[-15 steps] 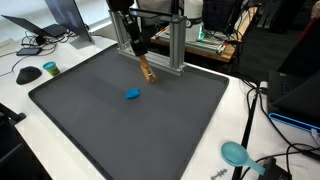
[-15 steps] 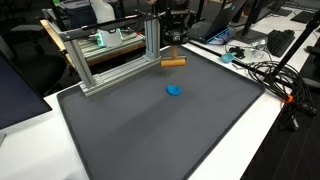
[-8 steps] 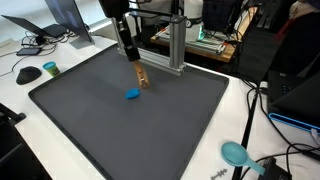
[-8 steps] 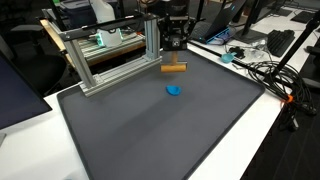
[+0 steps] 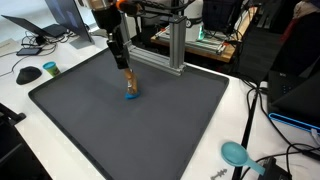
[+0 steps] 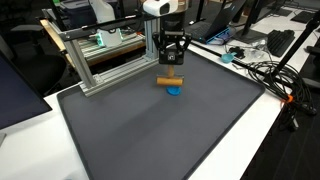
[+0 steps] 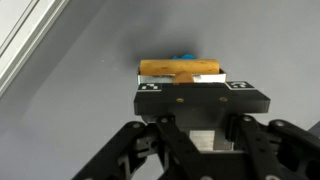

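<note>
My gripper (image 5: 126, 75) (image 6: 170, 72) is shut on the upright stem of a tan wooden cylinder (image 5: 129, 84) (image 6: 169, 81), which it holds lying level below the fingers. The cylinder hangs just over a small blue piece (image 5: 131, 97) (image 6: 174, 91) that lies on the dark grey mat (image 5: 100, 130) (image 6: 150, 140). Whether the two touch I cannot tell. In the wrist view the cylinder (image 7: 180, 67) shows beyond the gripper (image 7: 182, 82), and a bit of the blue piece (image 7: 183, 59) peeks out behind it.
An aluminium frame (image 5: 175, 50) (image 6: 110, 65) stands at the mat's far edge. A teal round tool (image 5: 235, 153) lies off the mat near cables. A mouse (image 5: 28, 74), a green tub (image 5: 50, 67) and a laptop (image 5: 60, 20) sit on the white table. More cables (image 6: 265, 70) run beside the mat.
The gripper has carried the tan cylinder away from the aluminium frame and down, until it hangs right over the blue piece. The blue piece has not moved.
</note>
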Available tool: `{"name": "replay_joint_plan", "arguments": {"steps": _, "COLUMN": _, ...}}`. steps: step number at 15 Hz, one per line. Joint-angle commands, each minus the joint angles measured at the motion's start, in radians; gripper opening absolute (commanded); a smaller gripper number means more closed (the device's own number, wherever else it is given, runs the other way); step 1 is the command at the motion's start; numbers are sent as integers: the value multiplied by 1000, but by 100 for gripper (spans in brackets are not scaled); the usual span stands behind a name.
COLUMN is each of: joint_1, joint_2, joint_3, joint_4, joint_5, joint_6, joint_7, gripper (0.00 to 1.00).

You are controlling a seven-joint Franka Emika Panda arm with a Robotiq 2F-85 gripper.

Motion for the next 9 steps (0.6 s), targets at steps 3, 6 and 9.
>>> {"name": "replay_joint_plan", "arguments": {"steps": 3, "joint_1": 36, "joint_2": 42, "joint_3": -18, "joint_4": 65, "joint_5": -30, "joint_6": 0, "joint_7": 113, "gripper": 22}}
{"name": "replay_joint_plan", "arguments": {"steps": 6, "joint_1": 49, "joint_2": 70, "joint_3": -18, "joint_4": 102, "joint_5": -43, "joint_6": -12, "joint_7": 151, "gripper": 22}}
{"name": "replay_joint_plan", "arguments": {"steps": 9, "joint_1": 60, "joint_2": 105, "joint_3": -22, "joint_4": 137, "joint_5": -64, "joint_6": -26, "joint_7": 178, "gripper": 22}}
